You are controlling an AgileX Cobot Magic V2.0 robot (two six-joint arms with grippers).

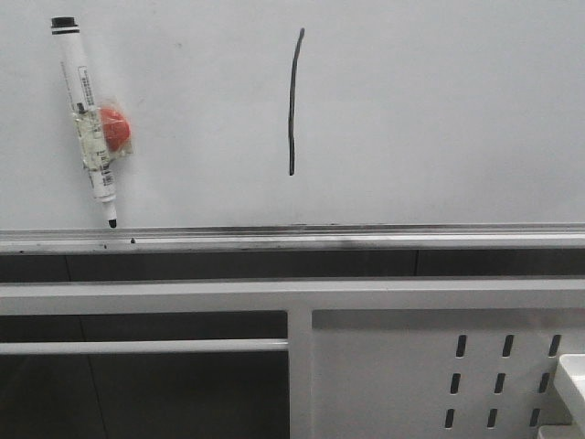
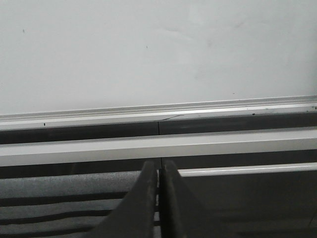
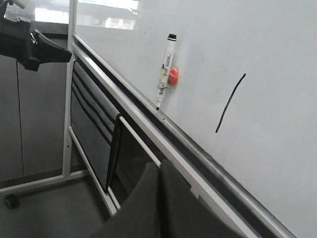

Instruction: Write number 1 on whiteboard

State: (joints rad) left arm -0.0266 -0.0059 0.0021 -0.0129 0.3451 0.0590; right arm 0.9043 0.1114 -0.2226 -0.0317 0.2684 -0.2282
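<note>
Whiteboard [image 1: 439, 110] fills the upper part of the front view, glossy white-grey, with a silver rail [image 1: 366, 240] along its lower edge.

Number 1 [image 1: 292, 102] is on the board: a thin black stroke, near vertical, slightly wavy, its lower end well above the rail. It also shows in the right wrist view [image 3: 230, 103].

Marker pen [image 1: 87, 119] sits flat against the board, to the left of the stroke and well apart from it. Black cap end up, tip down, tip just above the rail. A red round piece [image 1: 114, 130] is strapped to its barrel with clear wrap.

Below the rail is a white metal panel with oval slots [image 1: 503, 370].

Left tool [image 2: 158, 198]: clenched, fingers pressed together, nothing between them, below the rail and clear of the board.

Right tool [image 3: 159, 198]: clenched likewise, empty, away from the board and pen.
</note>
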